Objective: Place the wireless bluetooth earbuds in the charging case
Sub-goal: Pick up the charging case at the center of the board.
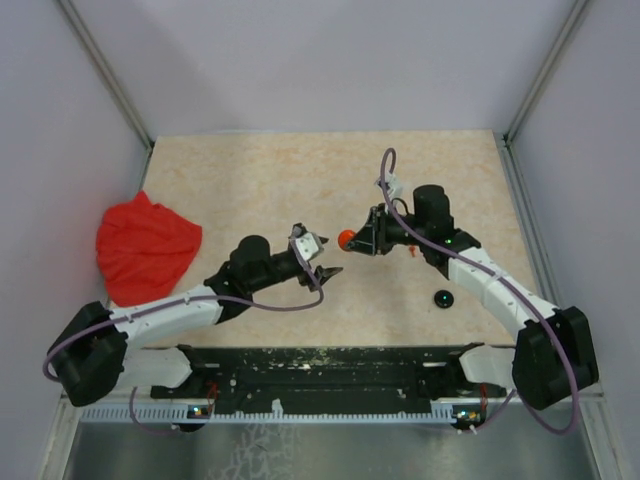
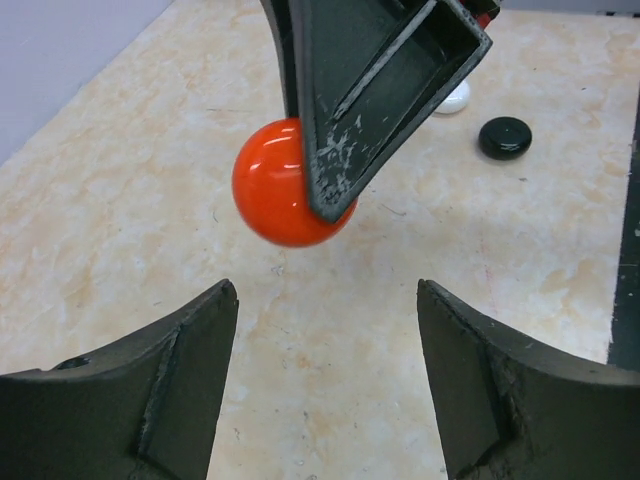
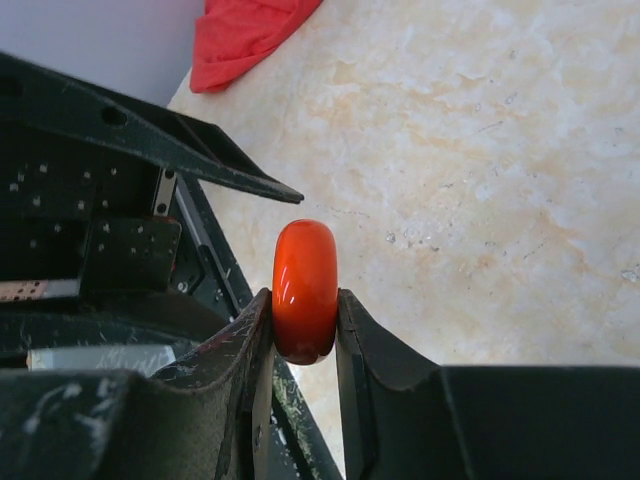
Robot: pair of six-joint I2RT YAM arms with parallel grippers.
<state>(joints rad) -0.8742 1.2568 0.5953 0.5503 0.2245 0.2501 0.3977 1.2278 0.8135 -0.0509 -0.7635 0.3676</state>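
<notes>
My right gripper (image 1: 358, 238) is shut on a coin-sized round orange disc (image 1: 345, 238) and holds it edge-on above the table; the right wrist view shows the disc (image 3: 305, 270) pinched between the two fingers. My left gripper (image 1: 324, 258) is open and empty, just left of and below the disc. In the left wrist view the disc (image 2: 275, 185) hangs ahead of my open gripper (image 2: 326, 290), in the right gripper's finger (image 2: 370, 90). A small orange earbud shows by the right arm in the top view.
A black round disc (image 1: 442, 297) lies on the table near the right arm; it shows too in the left wrist view (image 2: 504, 137), beside a white disc (image 2: 455, 98). A red cloth (image 1: 145, 245) lies at the left. A black rail (image 1: 320, 365) runs along the near edge.
</notes>
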